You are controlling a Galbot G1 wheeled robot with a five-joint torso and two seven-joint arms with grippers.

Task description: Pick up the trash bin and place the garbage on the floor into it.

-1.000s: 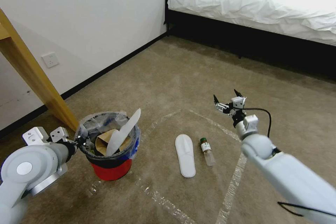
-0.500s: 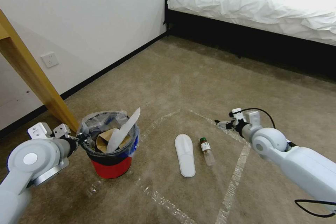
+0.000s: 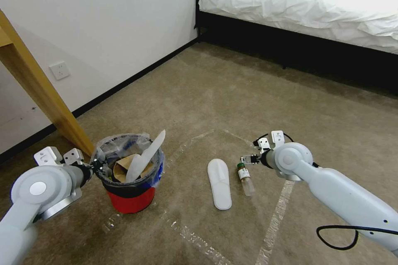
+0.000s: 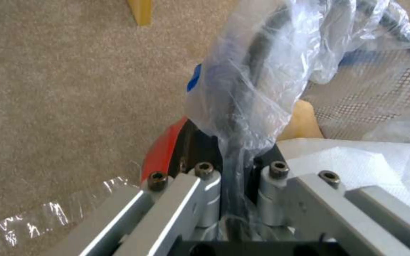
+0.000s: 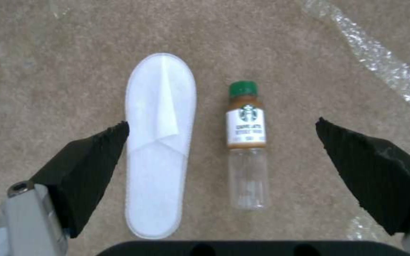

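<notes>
- The left claw (image 3: 96,167) is pressed together on the rim of the trash bin (image 3: 130,182), pinching the edge and the clear plastic liner (image 4: 257,78) between its fingers; the hold seems meant to keep the bin beside the litter being collected.
- The red bin with its blue band sits at about 8 o'clock in the head view, on or just above the beige carpet floor (image 3: 215,91), near a wooden leg (image 3: 45,103). A brown paper bag (image 3: 124,167) and a white slipper (image 3: 146,155) already stand in it, the slipper poking up past the rim.
- The right claw (image 3: 248,160) is spread wide, hanging over the bottle (image 5: 246,142), with a second white slipper (image 5: 160,142) lying just beside the bottle, at its 9 o'clock in the head view.
- Both lie flat inside the pale tape lines (image 3: 275,219), apart from each other.
- The green-capped, nearly empty bottle sits between the open fingers, so it looks like the next pick.
</notes>
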